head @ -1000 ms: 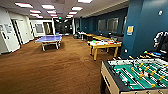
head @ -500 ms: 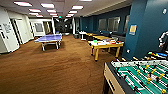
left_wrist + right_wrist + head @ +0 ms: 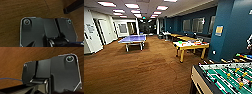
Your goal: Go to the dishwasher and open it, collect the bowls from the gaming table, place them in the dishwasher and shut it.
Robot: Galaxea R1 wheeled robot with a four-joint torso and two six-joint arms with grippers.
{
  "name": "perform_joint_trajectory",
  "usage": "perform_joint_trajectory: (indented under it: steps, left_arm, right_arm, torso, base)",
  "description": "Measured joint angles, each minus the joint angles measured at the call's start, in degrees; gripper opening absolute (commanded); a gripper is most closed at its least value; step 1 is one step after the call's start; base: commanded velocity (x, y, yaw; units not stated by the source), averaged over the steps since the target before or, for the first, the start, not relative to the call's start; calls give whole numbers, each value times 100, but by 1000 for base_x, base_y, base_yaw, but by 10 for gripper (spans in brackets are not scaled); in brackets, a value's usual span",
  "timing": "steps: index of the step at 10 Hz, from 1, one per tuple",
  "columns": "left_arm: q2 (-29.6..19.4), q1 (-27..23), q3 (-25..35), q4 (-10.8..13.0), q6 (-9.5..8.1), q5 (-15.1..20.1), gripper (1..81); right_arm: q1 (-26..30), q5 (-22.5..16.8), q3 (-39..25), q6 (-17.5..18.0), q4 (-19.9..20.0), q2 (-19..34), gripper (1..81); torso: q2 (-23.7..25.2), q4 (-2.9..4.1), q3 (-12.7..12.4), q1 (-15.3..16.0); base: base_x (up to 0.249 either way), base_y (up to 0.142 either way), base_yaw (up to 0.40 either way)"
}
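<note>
Brown carpet (image 3: 141, 70) spreads across the room in the head view, and the gaming table (image 3: 192, 46), with its yellow legs and pale top, serves as the landmark. Far to its left stands a blue table-tennis table (image 3: 133, 39), well apart. On the gaming table's top lie several small bright things, 1 of them green (image 3: 180, 42), likely the bowls, though they are too small to tell apart. Beyond it runs a row of yellow-topped tables (image 3: 184, 38) along the blue wall (image 3: 234, 30). To its right and nearer the camera sits the table-football table (image 3: 226, 77) with its green field.

Compared with 1 second ago, the whole picture has slid: the table-football table takes up less of the lower right corner, so the camera has moved, not the furniture. I judge the robot is driving through the room; no dishwasher can be seen here.

Whether either claw is open or closed, I cannot tell from the wrist views.
</note>
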State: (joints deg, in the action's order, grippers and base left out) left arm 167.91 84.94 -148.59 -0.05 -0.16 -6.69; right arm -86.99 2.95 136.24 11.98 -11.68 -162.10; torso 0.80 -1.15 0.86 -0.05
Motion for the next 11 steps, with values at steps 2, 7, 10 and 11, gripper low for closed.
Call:
perform_joint_trajectory:
  steps: [2,7,10,11]
  left_arm:
    - [4,59,5,0,0,30,811]
    - [0,52,0,-2,0,30,811]
    - [-24,56,0,-2,0,35,811]
    - [-13,66,2,-2,2,44,811]
  right_arm:
    - [-41,-17,0,0,-2,16,811]
    - [-66,-15,-7,0,-4,2,811]
    - [-61,-4,-7,0,-6,-11,811]
    - [-79,-17,-7,0,-6,-13,811]
  torso:
    - [0,0,0,0]
    - [0,0,0,0]
    - [0,0,0,-2]
    - [0,0,0,-2]
  base:
    - [165,99,0]
    - [162,103,0]
    - [166,80,0]
    - [173,73,0]
